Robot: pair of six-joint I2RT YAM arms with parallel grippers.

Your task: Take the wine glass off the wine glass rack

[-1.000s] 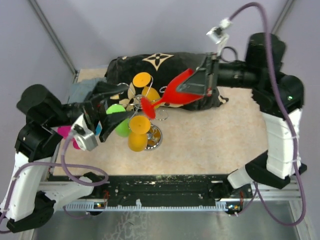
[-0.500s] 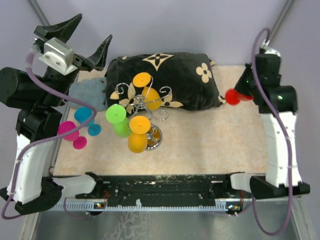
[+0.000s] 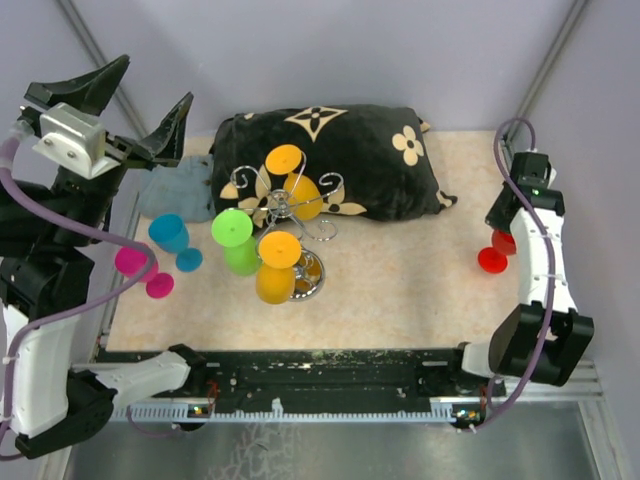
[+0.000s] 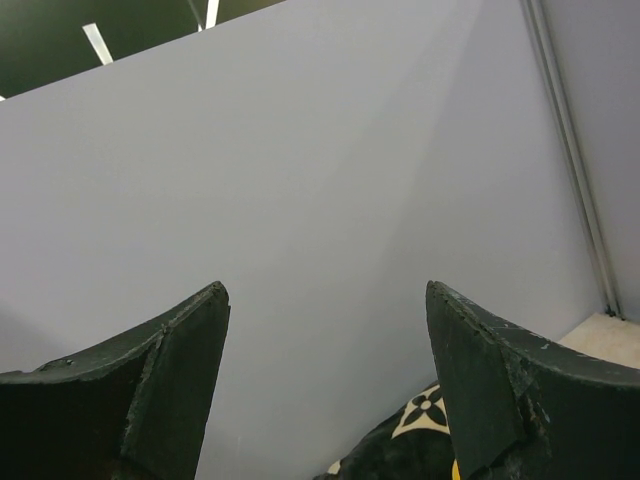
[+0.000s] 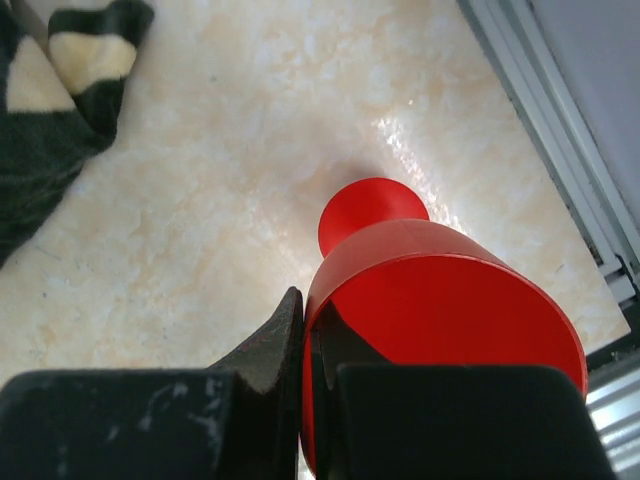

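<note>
The wine glass rack (image 3: 290,208), silver wire on a shiny round base (image 3: 309,276), stands mid-table. It carries two yellow-orange glasses (image 3: 279,265) and a green one (image 3: 236,236). My right gripper (image 3: 503,230) is low at the table's right side, shut on the rim of a red wine glass (image 3: 492,260). In the right wrist view the fingers (image 5: 290,330) pinch the red wine glass (image 5: 440,320) wall, its foot pointing down at the tabletop. My left gripper (image 3: 157,80) is raised high at the far left, open and empty; the left wrist view shows the left gripper (image 4: 326,300) against the wall.
A black pillow with yellow flowers (image 3: 350,160) lies behind the rack. A grey-blue cloth (image 3: 172,190), a blue glass (image 3: 170,236) and a magenta glass (image 3: 136,263) sit at the table's left. The metal frame rail (image 5: 560,150) runs along the right edge.
The right arm has brought the red glass down and nearer, low over the table's right side. The left arm stays raised and open, shifted slightly left.
</note>
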